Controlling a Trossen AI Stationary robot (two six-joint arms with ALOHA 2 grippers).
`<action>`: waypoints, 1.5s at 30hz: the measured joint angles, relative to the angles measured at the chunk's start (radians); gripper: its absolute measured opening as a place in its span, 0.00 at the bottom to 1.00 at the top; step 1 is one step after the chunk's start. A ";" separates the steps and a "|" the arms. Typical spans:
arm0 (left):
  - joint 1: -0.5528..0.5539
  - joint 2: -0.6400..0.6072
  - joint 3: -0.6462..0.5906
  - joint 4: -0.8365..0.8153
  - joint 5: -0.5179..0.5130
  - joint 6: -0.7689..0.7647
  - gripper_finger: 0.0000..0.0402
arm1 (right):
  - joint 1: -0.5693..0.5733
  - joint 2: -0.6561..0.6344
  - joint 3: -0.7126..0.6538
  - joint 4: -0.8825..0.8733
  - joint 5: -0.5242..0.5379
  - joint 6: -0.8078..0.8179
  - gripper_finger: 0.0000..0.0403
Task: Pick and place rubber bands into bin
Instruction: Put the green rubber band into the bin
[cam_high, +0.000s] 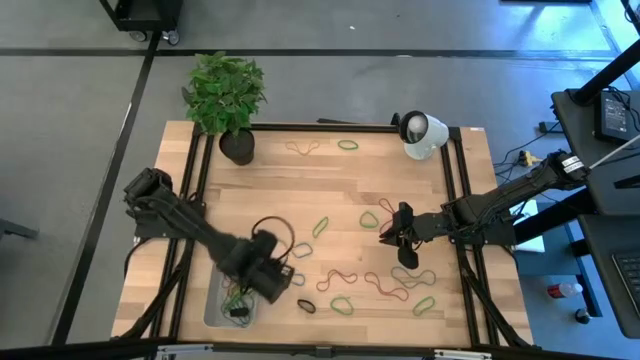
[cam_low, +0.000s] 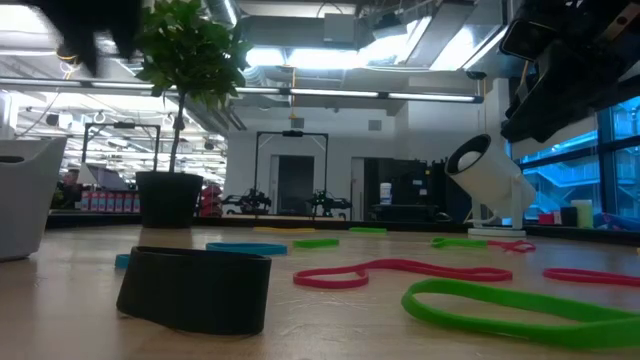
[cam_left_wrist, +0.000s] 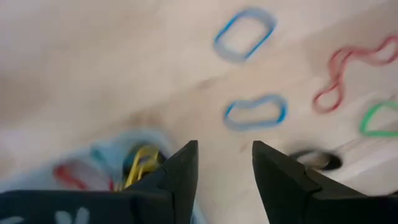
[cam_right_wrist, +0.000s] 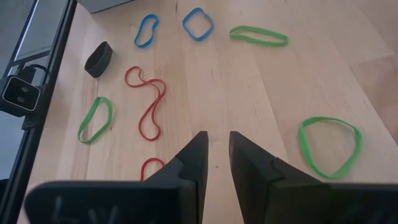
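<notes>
The left gripper (cam_left_wrist: 224, 171) is moving beside the bin (cam_high: 215, 305), jaws parted and empty; the right gripper's (cam_right_wrist: 216, 155) jaws are slightly parted and empty above the desk (cam_high: 330, 200).

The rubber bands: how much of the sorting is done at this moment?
A few rubber bands already lie in the bin. The left gripper moves open beside it, holding nothing. The right gripper waits, empty, above the table, where many bands are left.
</notes>
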 joint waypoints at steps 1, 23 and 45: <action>0.023 0.000 0.007 0.005 -0.013 0.049 0.35 | 0.000 0.000 0.000 0.000 0.000 0.000 0.17; 0.582 0.142 0.021 0.459 0.085 1.175 0.33 | -0.001 0.000 0.000 0.017 0.033 0.060 0.17; 0.557 0.392 0.025 0.479 0.164 1.194 0.11 | -0.039 0.000 0.000 0.024 0.123 0.214 0.17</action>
